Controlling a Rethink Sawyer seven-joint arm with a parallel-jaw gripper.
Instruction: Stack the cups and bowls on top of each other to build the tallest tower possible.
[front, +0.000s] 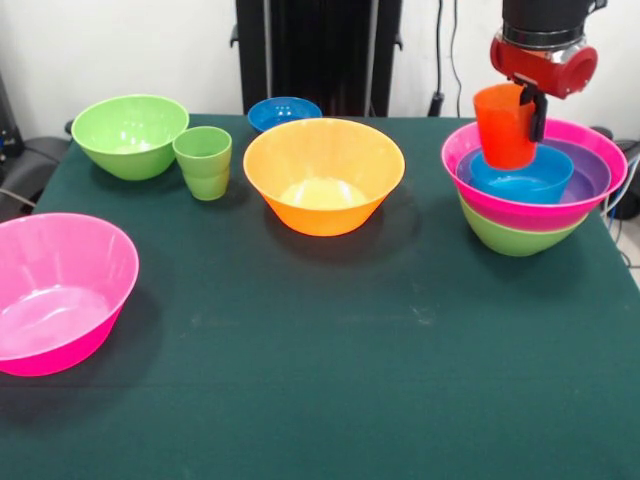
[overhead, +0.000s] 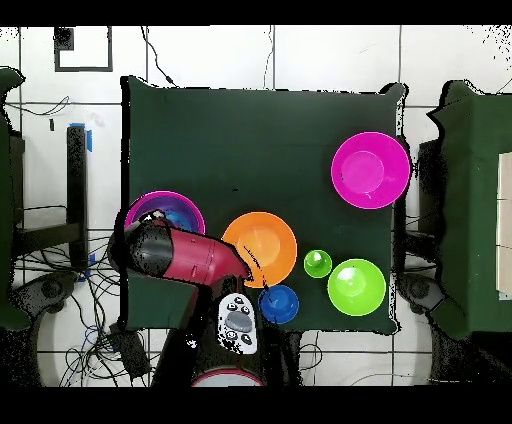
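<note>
Gripper (front: 522, 100) at the table's (front: 320, 380) far right corner in the front view, fingers clamped on the orange-red cup (front: 505, 125), held upright with its base just inside the small blue bowl (front: 522, 178) — touching or not, I cannot tell. That bowl tops the tower (front: 530, 195): blue in shallow purple (front: 590, 172), purple in a big pink bowl (front: 540, 212), pink in a medium green one (front: 510, 238). Loose and empty (all upright): one big orange bowl (front: 323, 187), one big pink bowl (front: 58, 292), one medium green bowl (front: 129, 134), one small blue bowl (front: 284, 112) — plus one light green cup (front: 204, 162) with a stepped base.
</note>
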